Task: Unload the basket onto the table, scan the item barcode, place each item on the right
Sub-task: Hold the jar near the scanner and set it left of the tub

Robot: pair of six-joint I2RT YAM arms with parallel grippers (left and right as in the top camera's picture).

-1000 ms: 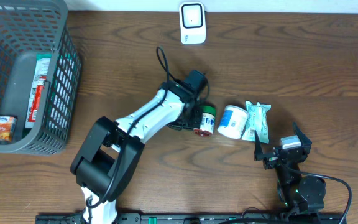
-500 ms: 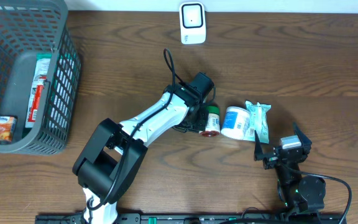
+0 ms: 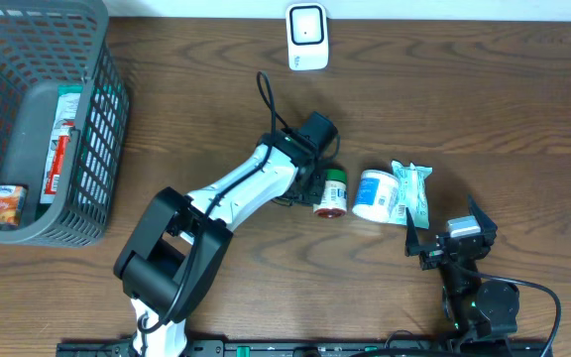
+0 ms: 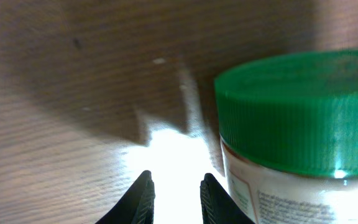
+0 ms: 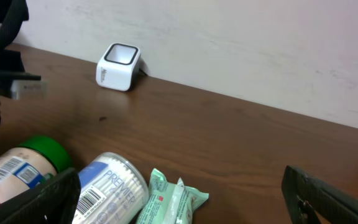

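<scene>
Left of the green-lidded jar [image 3: 332, 193], the left arm [image 3: 251, 181] has white links between bulky black joints and a looping black cable [image 3: 263, 97]. The right arm [image 3: 464, 260], on the jar's other side, is black with a light grey block on its gripper.

Overhead's evenly lit: we see sharp grain on the table [image 3: 504, 109] and only a soft shadow by the left arm [image 3: 241, 188]. Left wrist: blown-out glare ahead of the left gripper [image 4: 176, 199], dark shadow beyond, green lid [image 4: 297, 106] blurry. Right wrist: bright, right gripper [image 5: 179, 190] fingers dark and soft.
</scene>
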